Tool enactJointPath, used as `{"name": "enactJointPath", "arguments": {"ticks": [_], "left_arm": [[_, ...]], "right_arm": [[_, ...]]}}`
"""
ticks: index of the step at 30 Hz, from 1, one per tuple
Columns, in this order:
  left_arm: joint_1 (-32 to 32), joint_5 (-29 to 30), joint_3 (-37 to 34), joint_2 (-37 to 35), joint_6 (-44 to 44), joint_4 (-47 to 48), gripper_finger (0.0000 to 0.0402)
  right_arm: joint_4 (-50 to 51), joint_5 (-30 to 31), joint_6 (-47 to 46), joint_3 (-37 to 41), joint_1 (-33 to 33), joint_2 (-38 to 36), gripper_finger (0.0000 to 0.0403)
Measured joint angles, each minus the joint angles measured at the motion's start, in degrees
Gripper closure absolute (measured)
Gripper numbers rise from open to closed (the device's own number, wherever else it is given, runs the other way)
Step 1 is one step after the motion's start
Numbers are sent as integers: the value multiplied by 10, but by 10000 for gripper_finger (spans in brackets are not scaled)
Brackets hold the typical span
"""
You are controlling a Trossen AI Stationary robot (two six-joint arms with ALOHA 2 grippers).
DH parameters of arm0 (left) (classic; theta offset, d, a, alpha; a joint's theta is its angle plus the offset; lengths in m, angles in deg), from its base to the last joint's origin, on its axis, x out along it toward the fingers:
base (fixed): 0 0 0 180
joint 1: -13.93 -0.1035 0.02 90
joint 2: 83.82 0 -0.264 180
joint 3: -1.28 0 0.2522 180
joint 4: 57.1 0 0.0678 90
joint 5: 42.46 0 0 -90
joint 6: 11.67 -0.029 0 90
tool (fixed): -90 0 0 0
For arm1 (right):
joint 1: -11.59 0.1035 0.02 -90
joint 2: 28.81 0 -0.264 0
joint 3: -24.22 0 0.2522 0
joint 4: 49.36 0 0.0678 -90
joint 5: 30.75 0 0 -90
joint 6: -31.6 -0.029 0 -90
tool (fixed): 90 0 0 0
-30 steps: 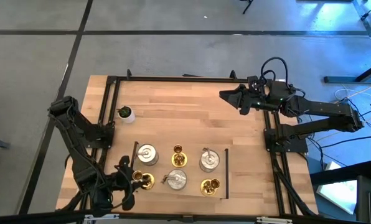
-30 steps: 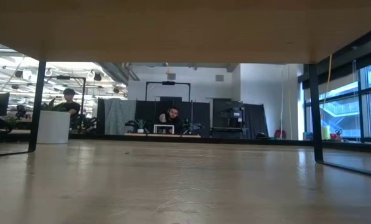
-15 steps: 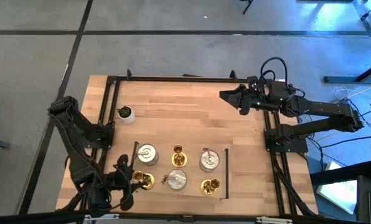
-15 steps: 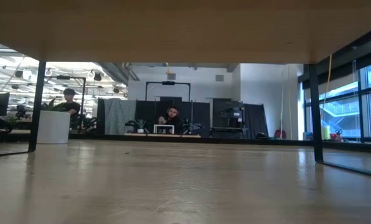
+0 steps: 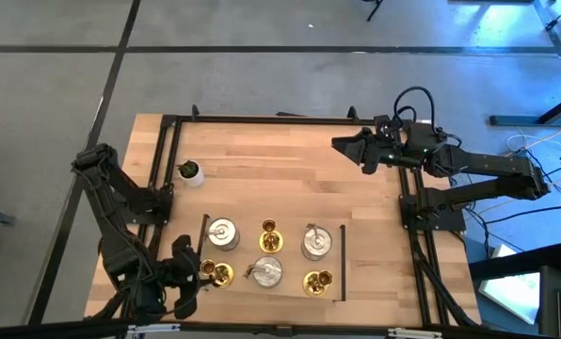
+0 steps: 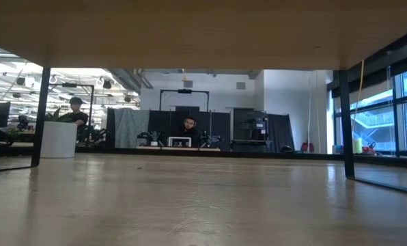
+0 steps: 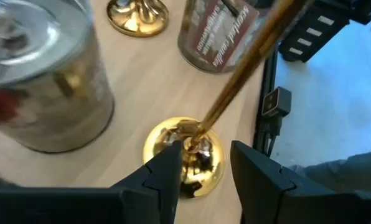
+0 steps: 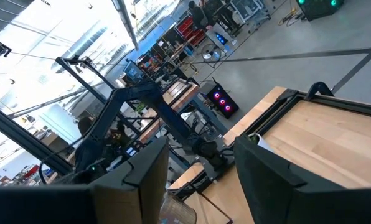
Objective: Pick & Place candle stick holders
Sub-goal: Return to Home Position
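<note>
**Left pincer open at gold holder, right arm parked**

All six candle stick holders (image 5: 267, 254) stand in the lower centre of the high view. They form two rows of three on the wood surface (image 5: 280, 188), between two short dark bars (image 5: 343, 264).

- **Upper row:** upper-left silver holder (image 5: 222, 233), upper-middle gold holder (image 5: 268, 229), upper-right silver holder (image 5: 315, 241).
- **Lower row:** lower-left gold holder (image 5: 216, 273), lower-middle silver holder (image 5: 266, 272), lower-right gold holder (image 5: 317, 281).

My left pincer (image 5: 197, 276) is in the lower left of the high view, just beside the lower-left gold holder. Its fingers (image 7: 167, 177) are partly open and grip nothing. In my left wrist view that holder's round base shows in the gap past the tips, and its slim stem slants away. I can't tell whether either tip touches the base. Two of the silver ones sit close around it in that view (one has a printed label I can't read properly).

My right pincer (image 5: 341, 144) is in the upper right of the high view, by the black frame rail (image 5: 403, 188) and well apart from the holders. Its fingers (image 8: 142, 180) are apart and empty.

A small potted plant (image 5: 190, 171) sits on the surface left of centre, near the left rail.

The low view shows bare wood, a white pot (image 6: 58, 139) at left, and a person (image 6: 188, 126) seated far back in the room.
</note>
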Motion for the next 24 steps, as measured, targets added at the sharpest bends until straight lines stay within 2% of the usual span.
{"name": "enactJointPath", "arguments": {"ticks": [5,12,21,24], "left_arm": [[0,-11,0,-32,5,28,270],[0,-15,0,-89,38,86,270],[-17,-10,0,-188,187,259,298],[-49,28,0,-206,227,304,313]], "right_arm": [[0,-1,6,0,0,0,217],[0,-33,27,0,0,0,217],[0,-72,103,0,0,-18,217],[2,-111,121,0,0,-35,217]]}}
